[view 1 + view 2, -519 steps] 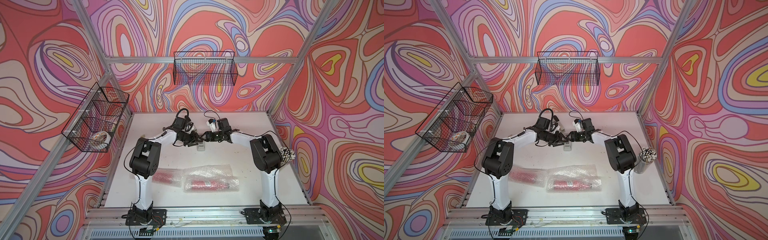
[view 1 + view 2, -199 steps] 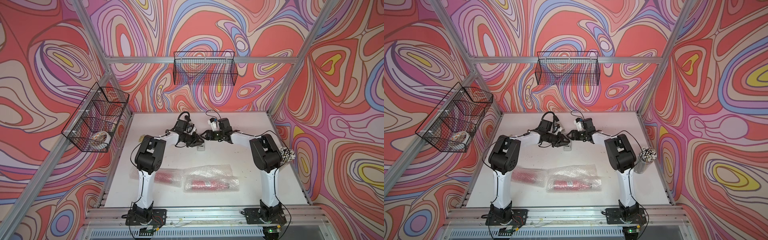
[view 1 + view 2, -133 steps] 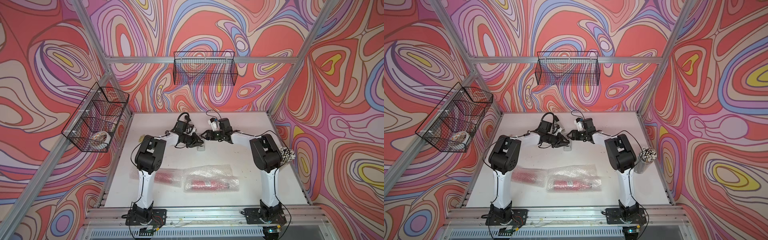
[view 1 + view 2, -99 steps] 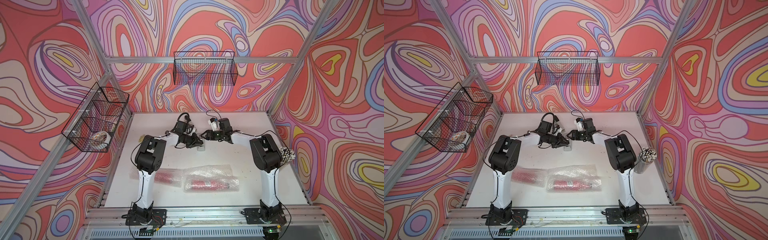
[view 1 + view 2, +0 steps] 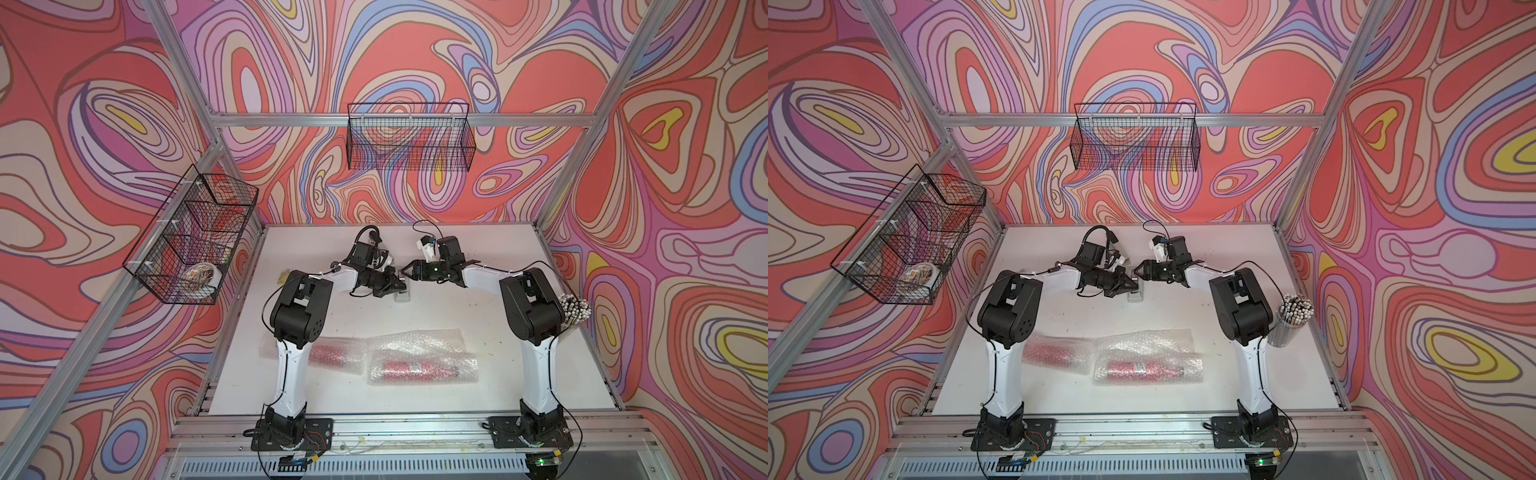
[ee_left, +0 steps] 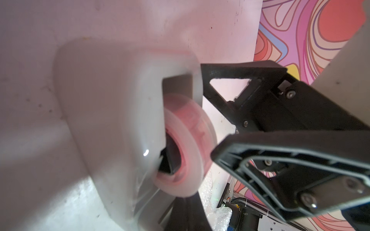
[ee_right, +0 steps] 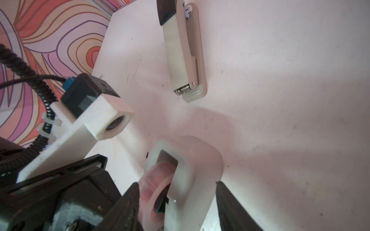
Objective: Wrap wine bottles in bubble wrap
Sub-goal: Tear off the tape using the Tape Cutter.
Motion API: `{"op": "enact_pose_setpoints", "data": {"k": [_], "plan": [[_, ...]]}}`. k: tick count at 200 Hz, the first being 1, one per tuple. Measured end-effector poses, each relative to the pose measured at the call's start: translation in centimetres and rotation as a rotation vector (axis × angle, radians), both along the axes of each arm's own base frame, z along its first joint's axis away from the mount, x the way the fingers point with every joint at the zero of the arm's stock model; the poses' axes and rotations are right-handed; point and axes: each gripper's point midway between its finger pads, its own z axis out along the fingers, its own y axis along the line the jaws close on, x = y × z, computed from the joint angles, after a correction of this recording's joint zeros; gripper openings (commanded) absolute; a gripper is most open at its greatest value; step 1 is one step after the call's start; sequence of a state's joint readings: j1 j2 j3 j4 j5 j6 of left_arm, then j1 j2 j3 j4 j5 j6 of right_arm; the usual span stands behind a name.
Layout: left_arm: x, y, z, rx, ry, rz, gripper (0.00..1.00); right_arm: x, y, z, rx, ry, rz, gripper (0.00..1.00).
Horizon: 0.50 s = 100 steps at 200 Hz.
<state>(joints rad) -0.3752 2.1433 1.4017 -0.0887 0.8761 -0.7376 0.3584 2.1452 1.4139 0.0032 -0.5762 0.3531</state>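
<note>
Counter (image 5: 457, 320), white, seen from above inside a booth with swirling pink, red and purple walls. Two black-and-white robot arms rise from the near edge and reach toward the middle of the far half. Their tips almost meet there at a pale grey tape dispenser (image 5: 402, 296) standing on the counter.

The left hand (image 5: 398, 286) is pinched fully closed just beside the dispenser; whether it pinches anything cannot be made out. The right hand (image 7: 177, 184) faces it from the opposite side with its jaws wide, one finger on each side of the dispenser's body. In the right wrist view, one finger lies against the pink-tinted tape roll (image 7: 152, 184) and the other stands just off the dispenser's side. A beige stapler (image 7: 184, 56) lies flat on the counter near the dispenser, apart from it.

Both wine bottles lie on their sides toward the front of the counter, between the two arm bases and well apart from the hands. The labelled bottle (image 5: 415, 368) is rolled inside crinkled bubble wrap (image 5: 419, 341), neck toward the right arm. The other bottle (image 5: 332, 353) lies just beside it, also covered in bubble wrap and partly hidden behind the left arm.

A cup of pencils (image 5: 1289, 328) stands at the counter's right edge.
</note>
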Motion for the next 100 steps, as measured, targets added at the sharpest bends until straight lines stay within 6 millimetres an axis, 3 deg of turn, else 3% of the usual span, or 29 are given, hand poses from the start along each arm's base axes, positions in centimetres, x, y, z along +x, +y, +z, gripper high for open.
{"op": "enact_pose_setpoints", "data": {"k": [62,100], "plan": [[-0.2,0.0,0.1,-0.005,0.009,-0.007,0.0,-3.2,-3.2,1.4,-0.016,0.022,-0.041,0.61],[-0.7,0.0,0.2,0.001,0.03,-0.01,0.0,-3.2,-3.4,1.0,0.022,0.044,-0.063,0.55]]}}
